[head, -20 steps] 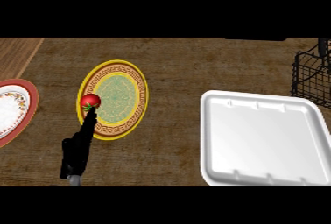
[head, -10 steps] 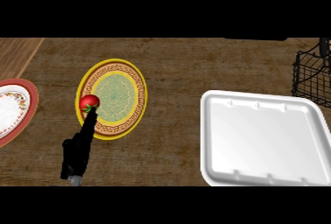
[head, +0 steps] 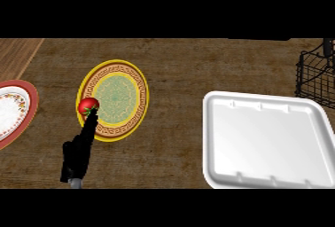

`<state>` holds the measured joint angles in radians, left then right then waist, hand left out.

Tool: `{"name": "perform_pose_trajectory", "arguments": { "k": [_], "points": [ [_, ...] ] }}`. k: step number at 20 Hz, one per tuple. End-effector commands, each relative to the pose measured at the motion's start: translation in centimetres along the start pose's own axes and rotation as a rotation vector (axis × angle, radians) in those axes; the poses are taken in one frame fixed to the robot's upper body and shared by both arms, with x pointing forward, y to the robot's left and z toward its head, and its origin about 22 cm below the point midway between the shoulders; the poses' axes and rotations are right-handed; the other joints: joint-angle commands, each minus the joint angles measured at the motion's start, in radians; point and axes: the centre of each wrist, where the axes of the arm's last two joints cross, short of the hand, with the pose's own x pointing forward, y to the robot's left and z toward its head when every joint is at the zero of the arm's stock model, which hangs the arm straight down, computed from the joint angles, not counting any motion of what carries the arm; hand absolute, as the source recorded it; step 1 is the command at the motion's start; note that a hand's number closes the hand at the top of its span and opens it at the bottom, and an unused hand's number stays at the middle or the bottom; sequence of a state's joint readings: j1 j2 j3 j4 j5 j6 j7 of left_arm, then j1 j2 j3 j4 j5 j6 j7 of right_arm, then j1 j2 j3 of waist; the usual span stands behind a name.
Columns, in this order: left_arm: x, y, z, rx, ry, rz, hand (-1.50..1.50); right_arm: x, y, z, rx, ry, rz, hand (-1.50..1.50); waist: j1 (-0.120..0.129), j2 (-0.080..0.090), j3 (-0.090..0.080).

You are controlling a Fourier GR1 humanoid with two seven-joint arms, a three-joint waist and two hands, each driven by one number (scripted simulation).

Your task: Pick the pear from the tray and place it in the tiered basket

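Head view: left hand (head: pixel 78 153) fingertips touch red fruit (head: pixel 87 105) at plate (head: pixel 134 91) rim.

Things cut off at the edges
The black wire basket (head: pixel 316 73) and red-rimmed white plate (head: pixel 13 111) run past opposite edges.

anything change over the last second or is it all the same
The red fruit shifted slightly. The left hand is still stretched out with its fingers at the red fruit on the yellow-rimmed plate. The white tray, the red-rimmed plate and the wire basket stayed where they were.
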<state>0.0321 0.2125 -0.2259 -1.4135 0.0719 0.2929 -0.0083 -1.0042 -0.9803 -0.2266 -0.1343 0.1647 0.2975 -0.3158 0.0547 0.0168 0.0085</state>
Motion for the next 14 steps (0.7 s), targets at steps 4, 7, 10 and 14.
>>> {"name": "perform_pose_trajectory", "arguments": {
  "k": [4, 7, 10, 14],
  "points": [
    [-0.4, -0.8, 0.0, 0.007, 0.049, 0.012, 0.0, -0.6, -2.9, 1.5, -0.121, -0.077, -0.248, -1.5, -0.012, 0.007, -0.003],
    [-1.2, 0.1, 0.6, 0.002, 0.042, -0.005, 0.0, 0.9, -5.1, 2.0, -0.296, -0.103, -0.271, -1.5, -0.007, 0.006, -0.004],
    [-0.9, 0.1, 0.3, 0.012, 0.054, 0.012, 0.0, -1.0, -8.3, 4.8, -0.437, -0.037, -0.262, -1.5, -0.023, 0.009, -0.002],
    [-1.5, 0.2, 1.2, 0.013, 0.062, 0.015, 0.0, -0.6, -12.5, 7.9, -0.543, 0.018, -0.292, -1.5, -0.022, 0.009, 0.0]
  ]
}}
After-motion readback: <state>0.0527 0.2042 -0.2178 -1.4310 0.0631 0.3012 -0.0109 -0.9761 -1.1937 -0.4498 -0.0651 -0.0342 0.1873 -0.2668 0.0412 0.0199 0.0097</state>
